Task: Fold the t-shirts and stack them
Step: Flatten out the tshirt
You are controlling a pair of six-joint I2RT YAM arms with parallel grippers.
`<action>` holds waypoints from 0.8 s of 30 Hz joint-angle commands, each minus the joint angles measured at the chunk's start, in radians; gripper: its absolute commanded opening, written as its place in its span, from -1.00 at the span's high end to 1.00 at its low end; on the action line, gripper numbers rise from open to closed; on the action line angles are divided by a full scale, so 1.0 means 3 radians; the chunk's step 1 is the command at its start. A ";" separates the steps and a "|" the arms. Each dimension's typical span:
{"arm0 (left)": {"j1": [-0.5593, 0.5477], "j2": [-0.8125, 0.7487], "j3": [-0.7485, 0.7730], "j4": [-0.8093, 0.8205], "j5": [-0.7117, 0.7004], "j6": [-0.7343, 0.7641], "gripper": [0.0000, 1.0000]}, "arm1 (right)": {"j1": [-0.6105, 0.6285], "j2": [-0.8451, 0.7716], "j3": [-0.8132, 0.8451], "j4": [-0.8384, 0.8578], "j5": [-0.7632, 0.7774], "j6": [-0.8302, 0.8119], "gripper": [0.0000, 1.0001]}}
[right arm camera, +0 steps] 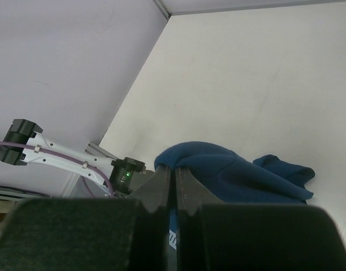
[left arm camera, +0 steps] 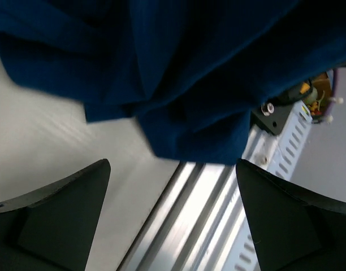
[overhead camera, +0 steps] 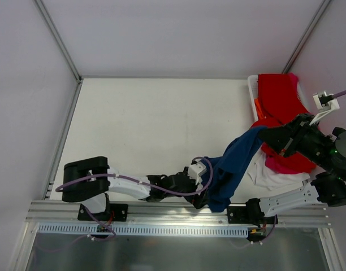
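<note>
Shirt overhead: navy t-shirt (overhead camera: 236,164) hangs from the right end effector (overhead camera: 273,141) to the counter (overhead camera: 150,130) edge; tail could snag the rail (overhead camera: 161,210).
Left wrist: left end effector (left arm camera: 172,169) wide, empty, near the hem; closing could miss.
Right wrist: pinching a navy fold; thin hold might slip.

The right gripper (right arm camera: 174,169) has its two dark fingers pressed together, pinching a fold of the navy t-shirt (right arm camera: 241,176). The cloth humps up over the fingertips and trails off to the right onto the pale table (right arm camera: 246,84). Left of the shirt lies the white left arm (right arm camera: 60,158), with a purple cable (right arm camera: 48,151) running along it, below the grey wall (right arm camera: 65,56).
</note>
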 commanded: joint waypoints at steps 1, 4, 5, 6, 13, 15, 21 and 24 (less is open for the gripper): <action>-0.0121 0.0406 0.0432 0.0070 -0.0594 -0.0068 -0.89 | -0.0010 0.0035 -0.0056 -0.0934 0.0090 0.0058 0.99; -0.0193 0.0637 0.0663 0.0013 -0.0840 -0.0078 -0.87 | -0.0015 0.0025 -0.0133 -0.0929 0.0100 0.0109 0.99; -0.0204 0.0663 0.0715 -0.0032 -0.0901 -0.0068 -0.86 | -0.0010 0.0015 -0.0169 -0.0929 0.0100 0.0120 0.99; -0.0209 0.0693 0.0751 -0.0058 -0.1018 -0.0043 -0.86 | -0.0010 0.0010 -0.0189 -0.0924 0.0095 0.0125 0.99; -0.0204 0.0775 0.1093 -0.0304 -0.1372 0.0208 -0.72 | -0.0010 -0.0149 -0.0460 -0.0929 0.0085 0.0273 0.99; -0.0204 0.0786 0.1170 -0.0349 -0.1484 0.0264 -0.70 | -0.0010 -0.0200 -0.0552 -0.0924 0.0080 0.0324 0.99; -0.0199 0.0893 0.1380 -0.0534 -0.1638 0.0362 -0.67 | -0.0010 -0.0267 -0.0640 -0.0929 0.0029 0.0345 0.99; -0.0199 0.0842 0.1354 -0.0549 -0.1633 0.0331 -0.66 | -0.0010 -0.0297 -0.0680 -0.0929 0.0029 0.0355 0.99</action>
